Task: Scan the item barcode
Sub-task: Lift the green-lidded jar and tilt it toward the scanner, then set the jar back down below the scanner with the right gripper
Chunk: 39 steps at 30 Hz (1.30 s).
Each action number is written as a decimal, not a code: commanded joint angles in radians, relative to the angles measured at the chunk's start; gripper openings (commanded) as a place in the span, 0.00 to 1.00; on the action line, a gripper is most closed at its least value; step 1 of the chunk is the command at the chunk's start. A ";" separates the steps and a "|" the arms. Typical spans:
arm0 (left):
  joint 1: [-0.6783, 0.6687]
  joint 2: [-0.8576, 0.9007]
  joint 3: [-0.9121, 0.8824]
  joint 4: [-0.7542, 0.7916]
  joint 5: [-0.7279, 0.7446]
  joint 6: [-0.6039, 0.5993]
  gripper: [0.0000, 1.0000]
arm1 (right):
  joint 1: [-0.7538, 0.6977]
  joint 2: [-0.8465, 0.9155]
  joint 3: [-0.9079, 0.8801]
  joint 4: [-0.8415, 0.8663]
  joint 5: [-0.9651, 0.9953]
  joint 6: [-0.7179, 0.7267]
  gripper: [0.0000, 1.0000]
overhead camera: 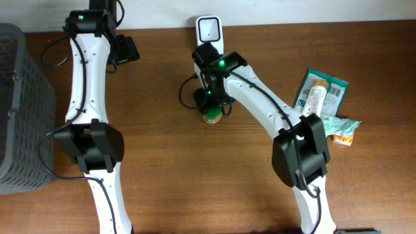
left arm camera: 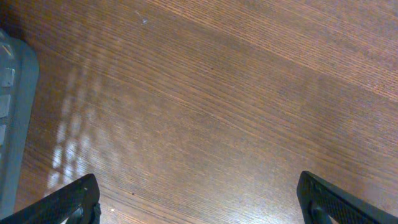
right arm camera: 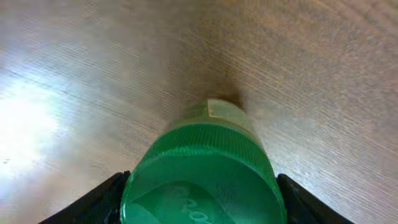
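Observation:
The item is an upright bottle with a green ribbed cap, standing mid-table in front of the white scanner. From overhead only a bit of the bottle shows below my right gripper. In the right wrist view my right gripper has a black finger at each side of the cap. No barcode on the bottle shows in any view. My left gripper hovers at the back left; in its wrist view the left gripper is open wide over bare wood.
A grey mesh basket stands at the table's left edge, and its rim shows in the left wrist view. Green packets with a tube and an orange-edged packet lie at the right.

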 commanded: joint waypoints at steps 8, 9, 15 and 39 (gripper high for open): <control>0.005 -0.002 0.008 -0.002 -0.018 0.001 0.99 | -0.252 -0.257 0.113 -0.045 -0.965 -0.333 0.64; 0.005 -0.002 0.008 -0.002 -0.018 0.001 0.99 | -0.303 -0.256 0.113 -0.045 -1.044 -0.333 0.64; 0.005 -0.002 0.008 -0.002 -0.018 0.001 0.99 | -0.542 -0.256 0.113 -0.045 -1.300 -0.332 0.61; 0.005 -0.002 0.008 -0.002 -0.018 0.001 0.99 | -0.063 0.047 0.109 0.004 -0.042 -0.457 0.65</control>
